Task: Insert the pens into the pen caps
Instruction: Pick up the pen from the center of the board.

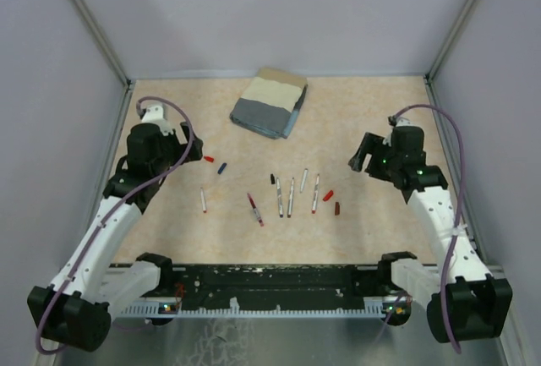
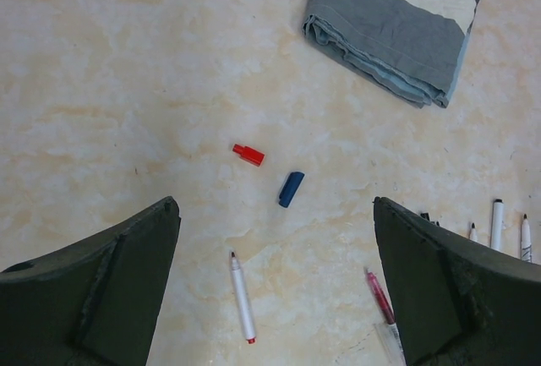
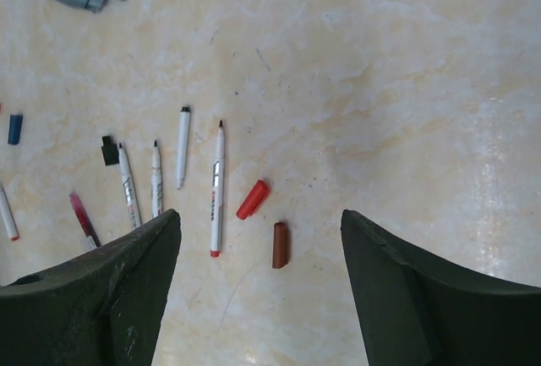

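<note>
R gripper (image 3: 258, 218) jaws spread, empty, hovering over red cap (image 3: 253, 199) & brown cap (image 3: 280, 245); red-ended pen (image 3: 216, 188) just beside, long axis near-far. L gripper (image 2: 275, 205) spread too, blue cap (image 2: 290, 188) below. R arm nearer that pen

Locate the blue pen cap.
In the top view the blue cap lies left of centre, just right of a red cap and apart from it, with the folded cloth farther back.

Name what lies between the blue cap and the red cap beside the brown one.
The black cap and four white pens lying side by side, seen plainly in the right wrist view.
</note>
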Robot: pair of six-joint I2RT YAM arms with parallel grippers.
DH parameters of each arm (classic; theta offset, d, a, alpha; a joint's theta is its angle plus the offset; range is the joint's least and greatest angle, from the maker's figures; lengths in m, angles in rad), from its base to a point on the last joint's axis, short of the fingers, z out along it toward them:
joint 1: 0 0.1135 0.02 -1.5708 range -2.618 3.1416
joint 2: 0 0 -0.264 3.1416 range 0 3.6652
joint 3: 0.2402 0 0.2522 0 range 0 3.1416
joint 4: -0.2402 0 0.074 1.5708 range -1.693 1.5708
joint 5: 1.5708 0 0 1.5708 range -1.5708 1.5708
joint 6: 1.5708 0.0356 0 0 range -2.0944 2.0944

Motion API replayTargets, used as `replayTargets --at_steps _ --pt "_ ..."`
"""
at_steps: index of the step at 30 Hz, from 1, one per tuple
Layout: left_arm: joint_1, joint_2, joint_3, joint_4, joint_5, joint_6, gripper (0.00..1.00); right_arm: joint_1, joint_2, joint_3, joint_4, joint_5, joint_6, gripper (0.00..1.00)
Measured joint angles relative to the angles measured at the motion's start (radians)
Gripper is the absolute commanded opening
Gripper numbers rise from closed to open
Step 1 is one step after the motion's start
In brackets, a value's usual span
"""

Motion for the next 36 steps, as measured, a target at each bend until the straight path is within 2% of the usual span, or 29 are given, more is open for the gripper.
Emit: replayTargets --at_steps 3,13,22,29,36 --pt "0.000 -0.019 -0.020 -0.018 0.000 -0.018 0.98 0.064 0.035 0.013 -0.018 0.004 -0.008 0.76" --pt "0.000 -0.032 -0.043 -0.062 -0.002 -0.041 0.97 0.467 0.212 0.136 -0.006 0.126 0.011 0.61" --pt "0.008 -0.038 -0.044 -0.076 -0.012 -0.044 0.92 0.744 0.529 0.297 0.045 0.191 0.036 0.51" --pt "0.032 -0.050 -0.044 -0.080 -0.011 -0.044 0.91 0.857 0.727 0.427 0.079 0.200 0.045 0.43" --pt "0.053 -0.065 -0.050 -0.079 0.004 -0.044 0.91 0.893 0.886 0.499 0.102 0.196 0.064 0.36"
